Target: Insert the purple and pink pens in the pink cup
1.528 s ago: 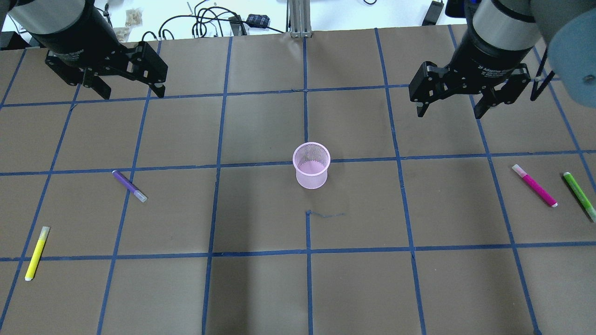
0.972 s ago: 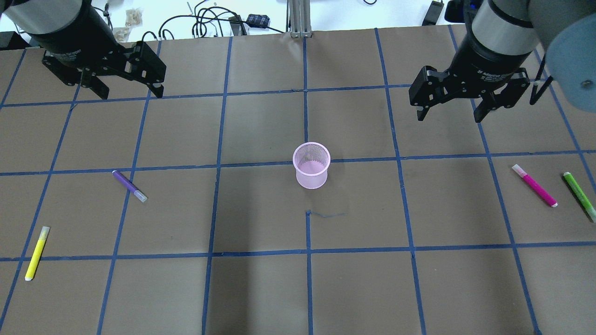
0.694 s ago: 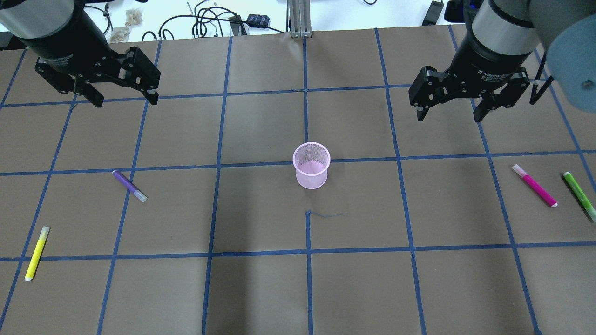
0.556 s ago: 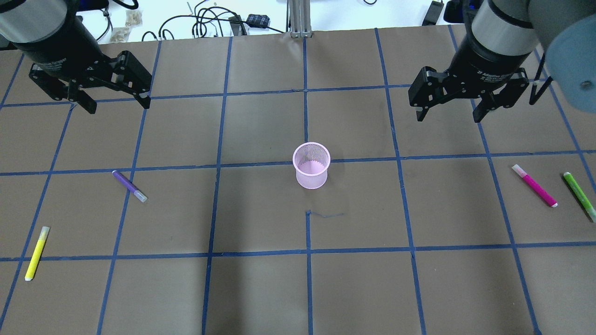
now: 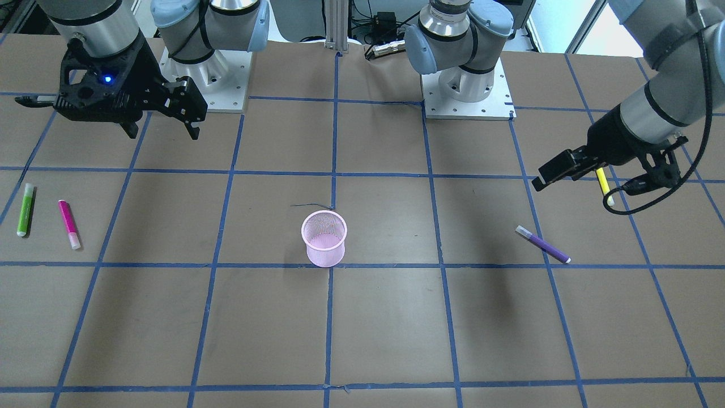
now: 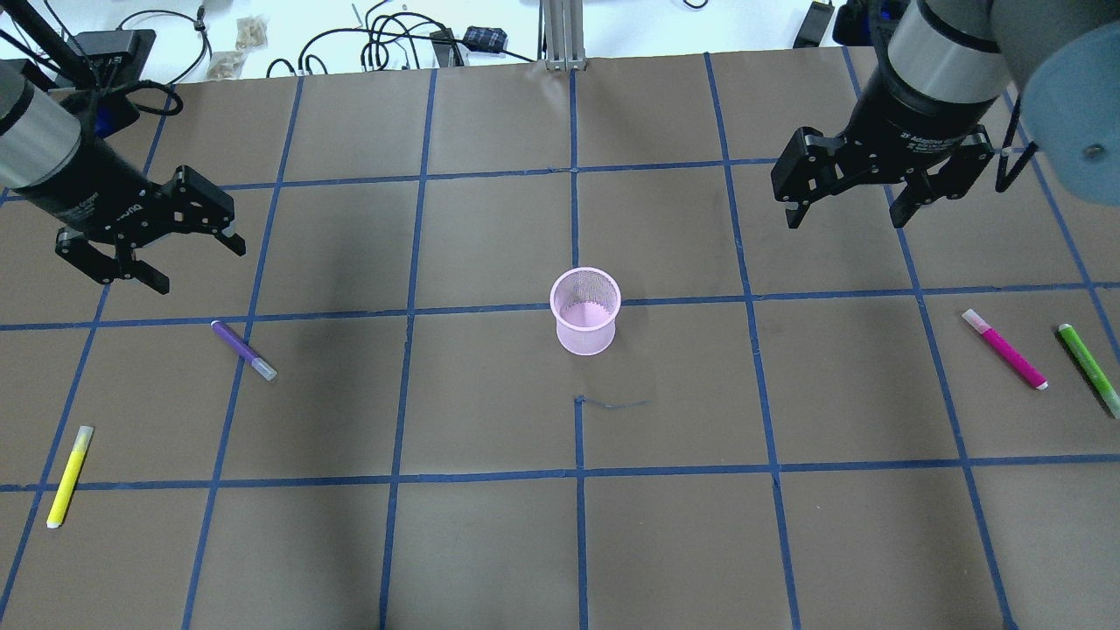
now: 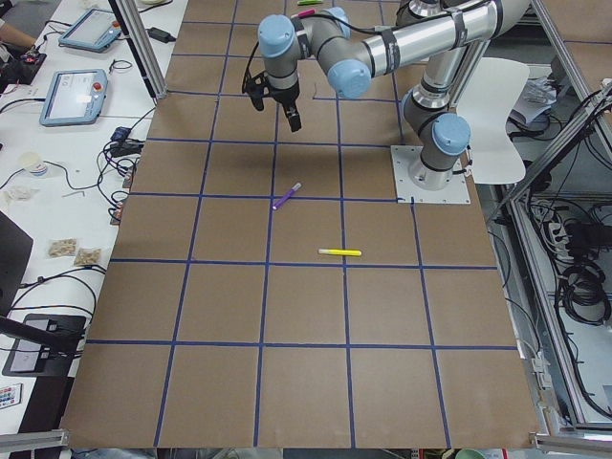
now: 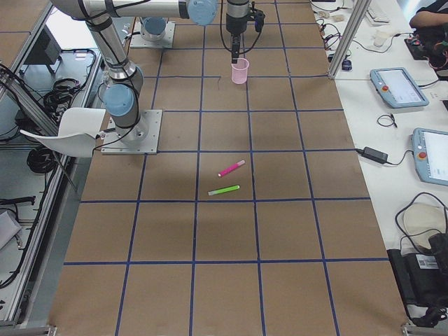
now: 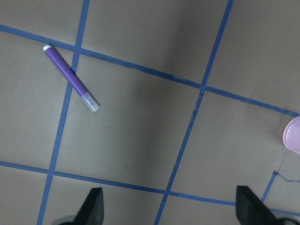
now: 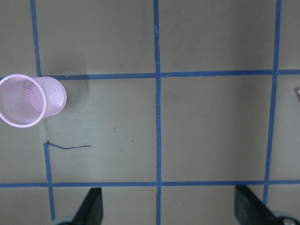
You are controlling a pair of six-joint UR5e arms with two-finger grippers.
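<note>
At centre, your pink mesh cup is sitting empty, nothing done yet. You're hovering the left gripper, wide open and empty, near the purple pen at left. The right gripper, open too, is hanging well apart from the pink pen.

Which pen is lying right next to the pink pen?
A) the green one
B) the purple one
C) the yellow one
A: the green pen lies on the table just beside the pink pen, while the yellow pen and the purple pen lie far off on the other side of the table.
</note>
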